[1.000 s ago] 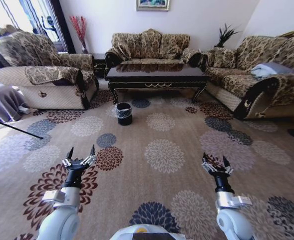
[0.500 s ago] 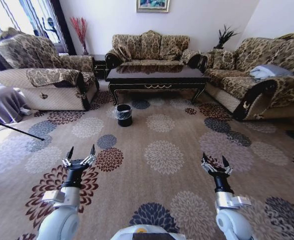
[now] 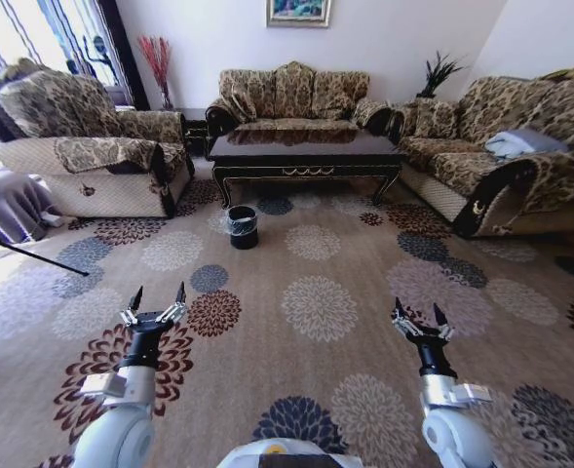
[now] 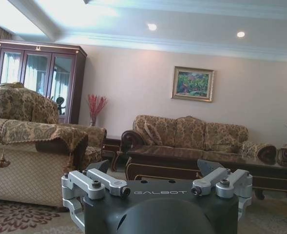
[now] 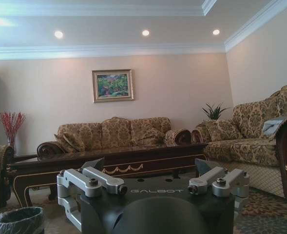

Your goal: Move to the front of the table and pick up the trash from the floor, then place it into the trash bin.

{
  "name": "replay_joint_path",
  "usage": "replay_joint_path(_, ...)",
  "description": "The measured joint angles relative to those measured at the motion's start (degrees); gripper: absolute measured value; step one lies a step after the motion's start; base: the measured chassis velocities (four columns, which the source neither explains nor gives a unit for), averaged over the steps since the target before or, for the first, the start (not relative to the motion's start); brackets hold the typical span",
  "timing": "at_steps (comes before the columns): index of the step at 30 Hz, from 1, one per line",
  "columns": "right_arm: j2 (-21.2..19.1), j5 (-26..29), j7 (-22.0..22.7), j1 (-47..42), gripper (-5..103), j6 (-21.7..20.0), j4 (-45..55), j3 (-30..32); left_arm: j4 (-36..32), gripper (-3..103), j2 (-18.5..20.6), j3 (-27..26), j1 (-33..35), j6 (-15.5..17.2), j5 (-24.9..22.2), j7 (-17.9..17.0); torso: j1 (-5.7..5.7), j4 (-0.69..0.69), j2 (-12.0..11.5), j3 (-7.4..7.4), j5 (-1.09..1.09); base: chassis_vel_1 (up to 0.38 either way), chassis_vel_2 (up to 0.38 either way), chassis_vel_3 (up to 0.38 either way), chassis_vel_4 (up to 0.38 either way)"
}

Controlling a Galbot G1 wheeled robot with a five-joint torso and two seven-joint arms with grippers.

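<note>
The dark glossy table (image 3: 306,154) stands far ahead in front of the back sofa; it also shows as the table (image 4: 192,163) and the table (image 5: 109,168) in the wrist views. The black trash bin (image 3: 243,226) with a clear liner sits on the carpet just before the table's left end, and the trash bin (image 5: 16,220) shows low in the right wrist view. I cannot make out the trash on the patterned carpet. My left gripper (image 3: 160,297) (image 4: 153,168) and right gripper (image 3: 415,314) (image 5: 148,165) hover open and empty over the near carpet.
A patterned armchair (image 3: 92,146) is at the left, a sofa (image 3: 291,90) behind the table, another sofa (image 3: 506,146) at the right. A cloth-draped round table (image 3: 9,200) and a thin black pole (image 3: 28,252) lie at the far left. Open carpet (image 3: 316,302) stretches ahead.
The whole head view has shifted slightly, so the camera moved; both arms keep the same open pose.
</note>
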Motion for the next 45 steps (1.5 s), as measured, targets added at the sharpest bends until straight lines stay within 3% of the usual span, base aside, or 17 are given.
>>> replay_joint_path(45,0.2,0.3,-0.7,0.1,100,0.6,-0.7,-0.2,0.4,100,0.2,0.3,-0.1,-0.3,0.2,0.5,3.80,0.00,10.0,6.15,0.02,-0.005,-0.003,0.006,0.003)
